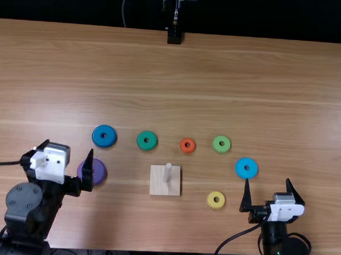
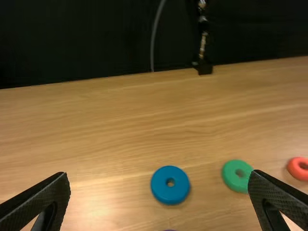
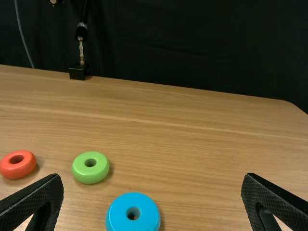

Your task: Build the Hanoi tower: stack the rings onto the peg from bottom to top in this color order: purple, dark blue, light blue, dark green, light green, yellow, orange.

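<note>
Beside the left pincer (image 1: 68, 147), partly hidden by one of its fingers, is the purple ring (image 1: 101, 171); the left pincer's fingers are wide apart, with nothing between them; the bare peg (image 1: 167, 172) on its wood block (image 1: 157, 187) is well off to the right of that pincer; the dark blue ring (image 1: 104, 136) is a bit ahead of it. Purple looks like the first one to get; slide the left pincer over until the ring's hole sits in the middle, go straight down with a finger on each side, and squeeze softly; keep clear of the dark blue ring; then lift it flat, higher than the peg, and drop it down gently. Just ahead of the right pincer (image 1: 268, 180), also spread wide, is the light blue ring (image 1: 246, 168); that one can wait.
</note>
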